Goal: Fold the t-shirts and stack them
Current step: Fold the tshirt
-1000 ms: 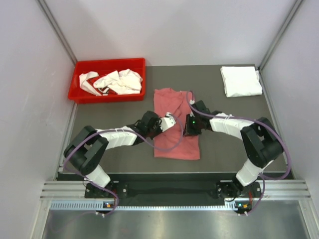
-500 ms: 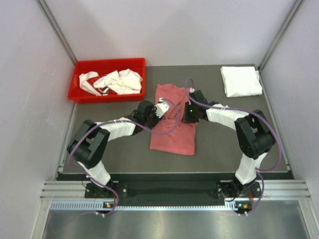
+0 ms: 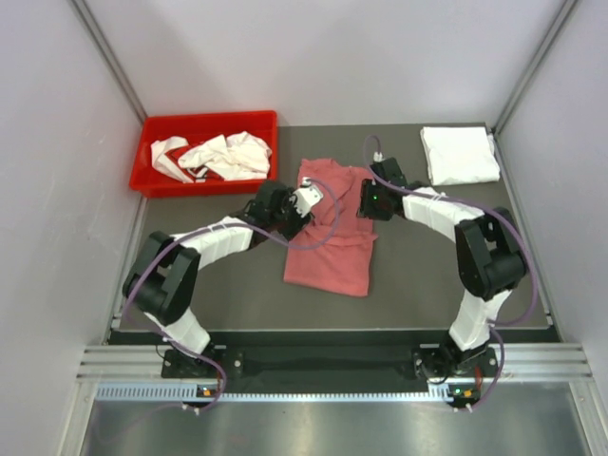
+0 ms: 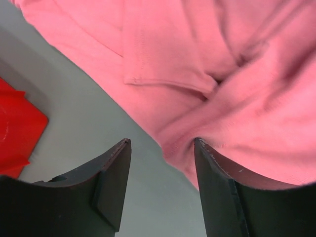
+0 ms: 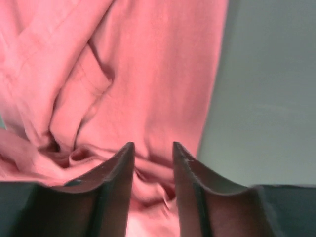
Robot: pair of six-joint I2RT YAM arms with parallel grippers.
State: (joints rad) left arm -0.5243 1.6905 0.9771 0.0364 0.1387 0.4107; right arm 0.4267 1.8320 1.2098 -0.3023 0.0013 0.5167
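Pale walls (image 3: 313,57) enclose a dark grey table (image 3: 427,271). At its far left corner stands a red plastic bin (image 3: 204,118) holding crumpled white t-shirts (image 3: 223,154). At the far right corner lies a folded white t-shirt (image 3: 460,154), well apart from the bin.

A pink t-shirt (image 3: 328,255) lies near the middle of the table. Its near part is fairly flat and its far part is rumpled, where both arms reach in from either side.

The left gripper (image 3: 306,199) sits at the shirt's far left edge. In the left wrist view this gripper (image 4: 162,143) has its jaws spread wide. Bare table shows between them, and a bunched fold of the pink t-shirt (image 4: 237,74) presses against the inner face of the right-hand finger (image 4: 217,192). The other finger (image 4: 111,182) stands over bare table, and a corner of the red plastic bin (image 4: 17,133) shows at the left edge.

The right gripper (image 3: 369,198) is at the shirt's far right edge. In the right wrist view this gripper (image 5: 153,145) has its jaws partly open. The creased pink t-shirt (image 5: 148,74) lies loose below them. Bare table (image 5: 266,98) lies to the right of the cloth.
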